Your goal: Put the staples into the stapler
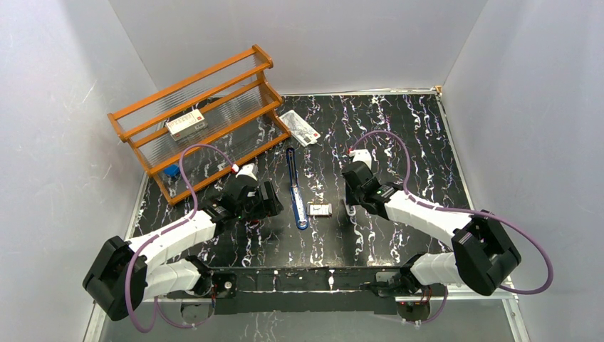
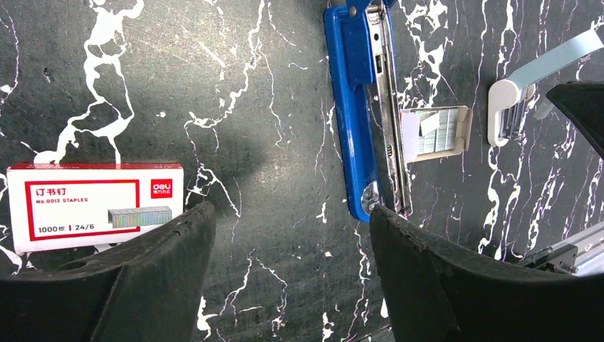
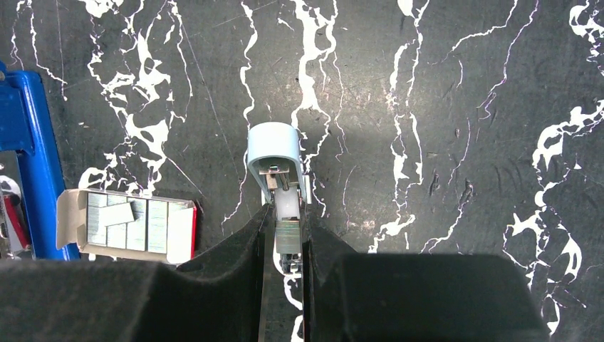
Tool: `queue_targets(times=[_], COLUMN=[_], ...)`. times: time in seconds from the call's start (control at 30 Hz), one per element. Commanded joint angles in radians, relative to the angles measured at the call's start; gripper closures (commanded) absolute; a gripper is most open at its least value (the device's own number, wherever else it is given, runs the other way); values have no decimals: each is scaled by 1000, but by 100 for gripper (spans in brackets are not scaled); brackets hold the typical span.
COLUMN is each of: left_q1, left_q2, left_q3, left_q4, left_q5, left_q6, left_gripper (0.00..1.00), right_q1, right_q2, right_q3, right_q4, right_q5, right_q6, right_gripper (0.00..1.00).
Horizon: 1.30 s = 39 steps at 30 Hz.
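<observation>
Stapler [image 1: 294, 187] lies open beside staples [image 1: 320, 209]; left tool [image 2: 292, 221] released, right tool [image 3: 285, 217] clenched on a staple strip; next probably needs the strip lowered into the channel.

White links [image 1: 174, 231], black joints [image 1: 488, 253] and purple cables [image 1: 381, 132] are noted; the left end effector [image 2: 292, 214] and right end effector [image 3: 286, 217] are black.
</observation>
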<state>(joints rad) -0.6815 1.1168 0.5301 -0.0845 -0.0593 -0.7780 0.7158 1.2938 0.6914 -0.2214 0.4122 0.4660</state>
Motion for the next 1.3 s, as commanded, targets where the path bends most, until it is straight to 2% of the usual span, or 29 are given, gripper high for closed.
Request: queue_targets(times=[0.0,0.33,1.27], left_q1=[4,4,4], left_q2=[-2,-2,11], left_q3=[-8,-9,-9], left_q4=[9,9,18], left_q5=[1,2,6], left_q6=[-3,-6,-5], left_gripper=[24,24,24], right_q1=[3,2,-1], right_q2=[-27,-24,-10], right_q3=[-2,-57,-75], right_q4=[26,113,140], right_q5=[-6,-54,-37], right_q6=[-31,-90,-110], right_gripper=[74,73,73])
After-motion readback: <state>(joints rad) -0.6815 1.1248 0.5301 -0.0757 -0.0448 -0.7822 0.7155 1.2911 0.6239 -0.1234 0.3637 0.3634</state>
